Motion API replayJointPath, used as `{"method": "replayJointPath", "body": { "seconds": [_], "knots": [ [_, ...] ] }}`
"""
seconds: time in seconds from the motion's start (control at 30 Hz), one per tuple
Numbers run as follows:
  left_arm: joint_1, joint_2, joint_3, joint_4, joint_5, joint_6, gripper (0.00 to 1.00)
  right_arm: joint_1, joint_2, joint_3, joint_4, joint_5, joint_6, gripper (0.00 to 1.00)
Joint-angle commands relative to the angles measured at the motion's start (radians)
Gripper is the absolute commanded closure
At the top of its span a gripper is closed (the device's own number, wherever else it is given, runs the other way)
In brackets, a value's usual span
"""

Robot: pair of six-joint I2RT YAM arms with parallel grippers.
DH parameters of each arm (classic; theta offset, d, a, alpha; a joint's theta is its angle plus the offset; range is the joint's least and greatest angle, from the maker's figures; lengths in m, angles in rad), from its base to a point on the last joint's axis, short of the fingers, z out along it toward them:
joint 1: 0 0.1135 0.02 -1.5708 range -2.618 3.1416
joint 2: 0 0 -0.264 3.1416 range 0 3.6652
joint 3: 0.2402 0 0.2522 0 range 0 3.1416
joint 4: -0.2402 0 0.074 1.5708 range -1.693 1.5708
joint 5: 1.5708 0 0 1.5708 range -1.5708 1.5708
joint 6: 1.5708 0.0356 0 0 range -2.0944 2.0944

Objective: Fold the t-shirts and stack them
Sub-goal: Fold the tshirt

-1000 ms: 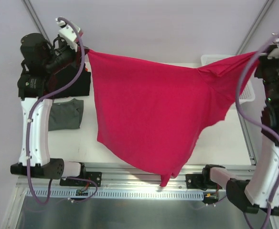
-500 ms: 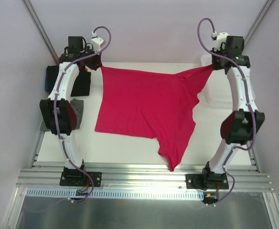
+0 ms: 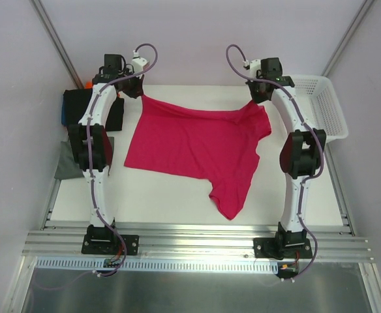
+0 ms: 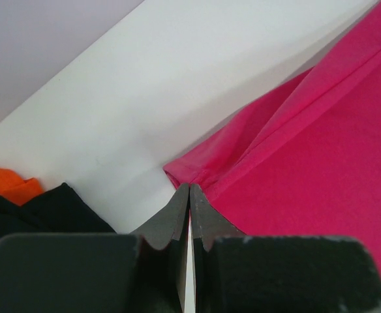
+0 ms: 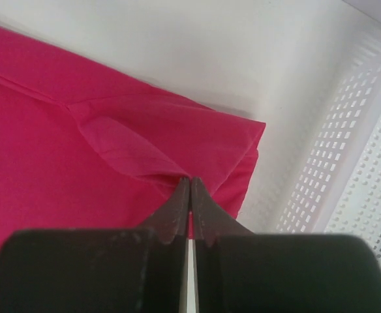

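Overhead; wrist close-ups (shared: crimson t-shirt (image 3: 197, 140))

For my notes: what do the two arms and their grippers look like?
Left arm and right arm: white curved links, black joints, black bases. A purple cable runs along each, looping free near the wrist. Left gripper and right gripper: dark grey fingers tapering to thin tips.

Only a sliver of the orange t-shirt (image 3: 87, 84) beside the left arm (image 3: 92, 140); grey-green t-shirt (image 3: 64, 163) half hidden behind it.
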Motion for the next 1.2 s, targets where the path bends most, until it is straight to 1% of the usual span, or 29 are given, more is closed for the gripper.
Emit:
{"method": "replayJointPath", "body": {
  "seconds": [0.0, 0.1, 0.13, 0.23, 0.43, 0.6, 0.8, 0.97, 1.03, 1.17],
  "knots": [
    [0.012, 0.036, 0.063, 0.025, -0.009, 0.016, 1.0, 0.001, -0.012, 0.042, 0.0, 0.01, -0.001, 0.99],
    [0.012, 0.062, 0.072, 0.027, -0.027, 0.015, 1.0, 0.007, -0.033, -0.011, -0.015, -0.002, 0.002, 0.99],
    [0.031, 0.067, 0.074, 0.027, -0.034, 0.009, 1.0, 0.007, -0.051, -0.029, -0.018, -0.003, 0.002, 0.99],
    [0.042, 0.079, 0.081, 0.027, -0.038, -0.001, 1.0, 0.003, -0.097, -0.093, -0.026, 0.006, -0.009, 0.99],
    [0.05, 0.085, 0.095, 0.027, -0.047, 0.045, 1.0, -0.011, -0.177, -0.195, -0.053, -0.007, -0.015, 1.0],
    [0.051, 0.078, 0.083, 0.027, -0.023, 0.059, 1.0, -0.012, -0.231, -0.268, -0.073, -0.025, -0.009, 0.99],
    [0.041, 0.072, 0.075, 0.028, 0.002, 0.065, 1.0, -0.02, -0.243, -0.261, -0.07, -0.008, 0.005, 0.99],
    [0.03, 0.07, 0.094, 0.027, 0.014, 0.099, 1.0, -0.038, -0.219, -0.161, -0.087, 0.001, 0.007, 1.0],
    [0.03, 0.059, 0.083, 0.027, 0.018, 0.108, 1.0, -0.043, -0.228, -0.163, -0.093, 0.0, 0.007, 1.0],
    [0.028, 0.021, 0.033, 0.025, 0.026, 0.114, 1.0, -0.046, -0.284, -0.237, -0.093, -0.011, 0.01, 1.0]
  ]
}}
